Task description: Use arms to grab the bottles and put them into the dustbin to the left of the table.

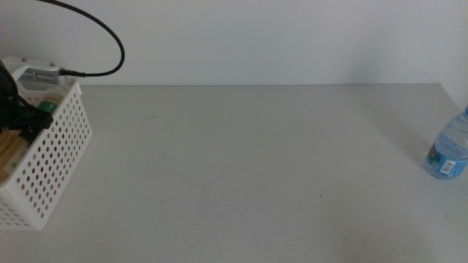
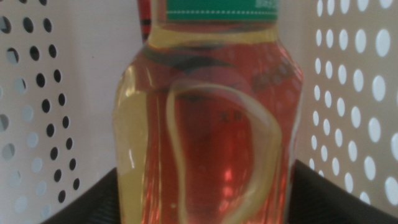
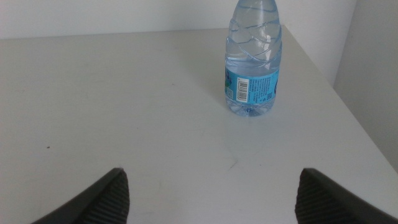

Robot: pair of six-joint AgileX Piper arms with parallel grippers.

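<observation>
Pale grey desk runs wide beneath a white wall. At its far left stands the white perforated dustbin, where the left gripper reaches in; its fingers are opening around the yellow tea bottle, inside the dustbin with a red can behind. At the right edge stands the clear water bottle, upright. The right gripper hovers near it, fingers wide apart.

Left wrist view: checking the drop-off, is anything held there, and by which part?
The left tool is letting go of the yellow tea bottle, inside the dustbin.
</observation>
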